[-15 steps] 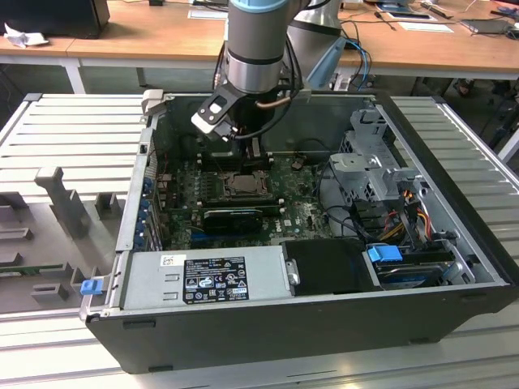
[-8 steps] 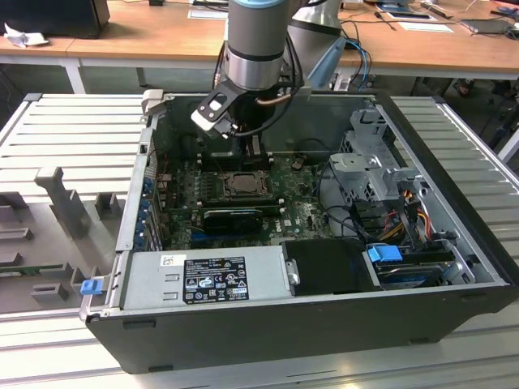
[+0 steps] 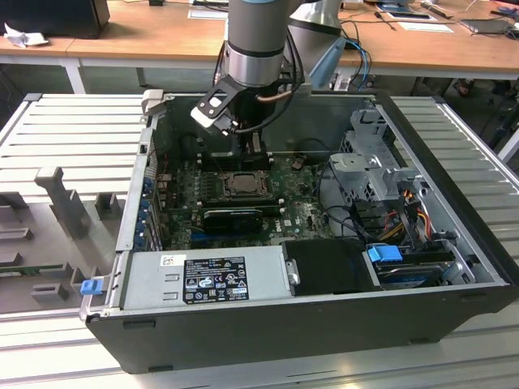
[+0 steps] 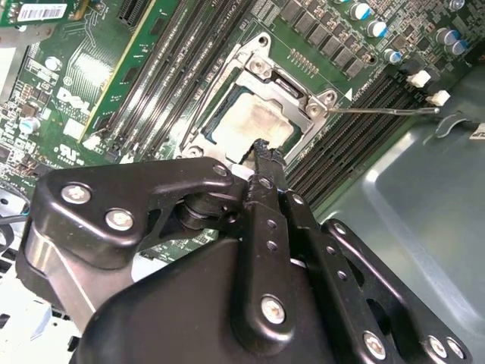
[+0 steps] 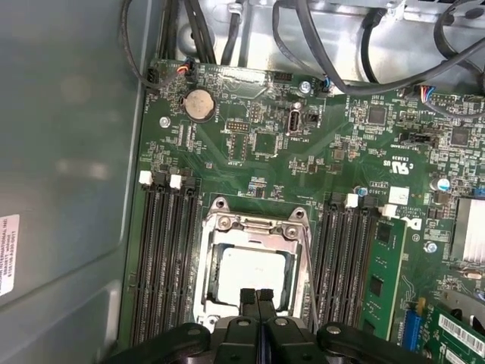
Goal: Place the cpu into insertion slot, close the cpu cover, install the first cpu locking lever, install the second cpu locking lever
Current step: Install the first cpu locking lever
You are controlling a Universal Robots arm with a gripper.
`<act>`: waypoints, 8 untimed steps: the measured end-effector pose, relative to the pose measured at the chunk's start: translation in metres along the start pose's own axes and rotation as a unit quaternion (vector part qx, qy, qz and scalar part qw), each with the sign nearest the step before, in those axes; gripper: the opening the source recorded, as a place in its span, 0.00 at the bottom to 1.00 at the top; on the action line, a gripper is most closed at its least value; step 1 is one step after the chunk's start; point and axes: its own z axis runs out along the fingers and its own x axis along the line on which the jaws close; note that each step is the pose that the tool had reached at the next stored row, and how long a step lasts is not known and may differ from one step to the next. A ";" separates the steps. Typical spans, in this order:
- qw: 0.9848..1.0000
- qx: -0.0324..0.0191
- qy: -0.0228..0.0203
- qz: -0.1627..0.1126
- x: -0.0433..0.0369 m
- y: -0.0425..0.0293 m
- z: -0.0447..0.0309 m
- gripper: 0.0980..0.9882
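Fingers pinched together, empty, the gripper [image 5: 258, 297] could slip off the cpu cover [image 5: 255, 225] and scratch the cpu [image 5: 248, 269].

A robotics lab or electronics workshop: an opened black desktop computer case [image 3: 284, 332] lies on a ribbed grey metal workbench [image 3: 73, 130] under a silver-grey industrial robot arm [image 3: 255, 40]. Grey moulded fixture blocks [image 3: 61, 198] sit alongside, and long wooden desks [image 3: 146, 40] behind carry white papers [image 3: 426, 26].
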 end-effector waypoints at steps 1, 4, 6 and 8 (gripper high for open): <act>1.000 0.000 0.000 0.000 0.0001 0.0000 -0.0011 0.01; 1.000 0.000 0.000 0.000 0.0002 0.0000 -0.0041 0.01; 1.000 0.000 0.000 0.000 0.0003 -0.0001 -0.0073 0.01; 1.000 0.000 0.000 0.000 0.0005 -0.0001 -0.0112 0.01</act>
